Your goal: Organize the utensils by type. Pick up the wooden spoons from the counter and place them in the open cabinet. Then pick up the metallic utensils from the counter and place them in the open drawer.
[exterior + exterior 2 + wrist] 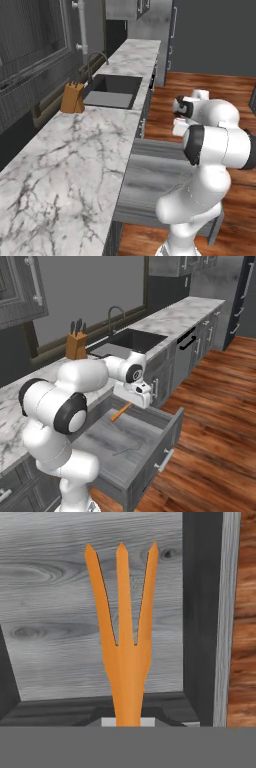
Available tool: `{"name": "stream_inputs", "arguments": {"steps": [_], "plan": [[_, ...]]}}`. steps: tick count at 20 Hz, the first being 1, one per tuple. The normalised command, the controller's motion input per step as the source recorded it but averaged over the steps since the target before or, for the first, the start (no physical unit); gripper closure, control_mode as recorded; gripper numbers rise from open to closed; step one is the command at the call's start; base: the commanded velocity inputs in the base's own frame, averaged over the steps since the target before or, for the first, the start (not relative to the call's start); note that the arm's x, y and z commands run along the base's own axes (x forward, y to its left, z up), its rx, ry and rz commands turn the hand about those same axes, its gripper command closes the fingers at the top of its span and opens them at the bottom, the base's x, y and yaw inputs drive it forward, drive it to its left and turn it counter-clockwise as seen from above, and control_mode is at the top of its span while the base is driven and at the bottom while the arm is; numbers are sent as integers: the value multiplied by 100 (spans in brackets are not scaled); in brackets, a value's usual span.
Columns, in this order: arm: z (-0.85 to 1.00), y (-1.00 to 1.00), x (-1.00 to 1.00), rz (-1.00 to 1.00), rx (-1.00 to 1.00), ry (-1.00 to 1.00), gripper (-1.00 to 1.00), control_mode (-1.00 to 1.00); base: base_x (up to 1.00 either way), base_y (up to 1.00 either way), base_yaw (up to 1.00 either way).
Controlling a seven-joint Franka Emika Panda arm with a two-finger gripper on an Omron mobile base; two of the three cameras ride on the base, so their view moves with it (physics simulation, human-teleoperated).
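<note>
My gripper (129, 404) is shut on an orange fork (120, 413), one of the metallic utensils, and holds it over the open drawer (165, 442). In the hand view the orange fork (123, 643) points three tines away from me over the drawer's grey wood-grain floor (50, 612), near a dark corner of the drawer wall. A slim silver-grey fork (128, 448) lies flat on the drawer floor nearer its front. In the left base view the drawer (150, 172) juts out from under the white marble counter (70, 160), partly behind my arm.
A sink (111, 91) with a curved tap and a wooden knife block (73, 97) sit on the counter beyond the drawer. A panelled dark cabinet door (20, 291) with a long silver handle hangs at the upper left. Wooden floor (215, 421) lies right of the drawer.
</note>
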Motion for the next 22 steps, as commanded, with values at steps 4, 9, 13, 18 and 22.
{"name": "stream_inputs", "arguments": {"steps": [4, 9, 13, 18, 22], "plan": [[-52, 4, 56, 0, 0, 2, 100, -100, 0, 0, 0], [-64, 10, 58, 0, 0, 0, 100, -100, 0, 0, 0], [-61, 0, 12, 0, 0, 2, 100, -100, 0, 0, 0], [-66, 12, 18, 0, 0, 0, 100, -100, 0, 0, 0], [-66, 33, 15, 0, 0, 0, 100, -100, 0, 0, 0]]}}
